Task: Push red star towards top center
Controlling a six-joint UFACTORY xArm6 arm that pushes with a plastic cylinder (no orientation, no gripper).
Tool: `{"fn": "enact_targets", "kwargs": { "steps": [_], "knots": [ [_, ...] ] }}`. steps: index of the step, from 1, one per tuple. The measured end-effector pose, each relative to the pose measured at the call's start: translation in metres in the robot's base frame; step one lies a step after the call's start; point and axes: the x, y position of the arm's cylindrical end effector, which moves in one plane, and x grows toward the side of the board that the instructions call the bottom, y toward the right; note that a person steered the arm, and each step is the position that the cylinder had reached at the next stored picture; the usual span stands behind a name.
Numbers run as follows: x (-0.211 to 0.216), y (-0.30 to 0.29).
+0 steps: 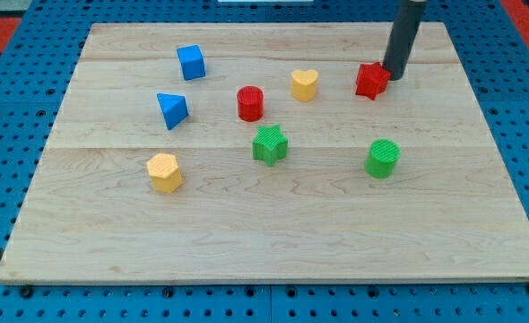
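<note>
My tip (394,75) sits just right of the red star (371,81), seemingly touching (no fingers here to open or close). Push steadily left and slightly upward, staying centered.

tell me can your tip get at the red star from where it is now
Probably yes: my tip sits right at the red star on its side toward the view's right, nothing between them; the yellow heart lies farther left.

Pale wooden board (273,224) on blue perforated table (4,117); even light.
</note>
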Motion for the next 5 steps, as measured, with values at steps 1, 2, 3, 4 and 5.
{"fn": "enact_targets", "kwargs": {
  "steps": [1, 2, 3, 4, 5],
  "knots": [
    [0.032, 0.035],
    [0.058, 0.048],
    [0.06, 0.02],
    [0.06, 0.003],
    [0.03, -0.012]
  ]
}}
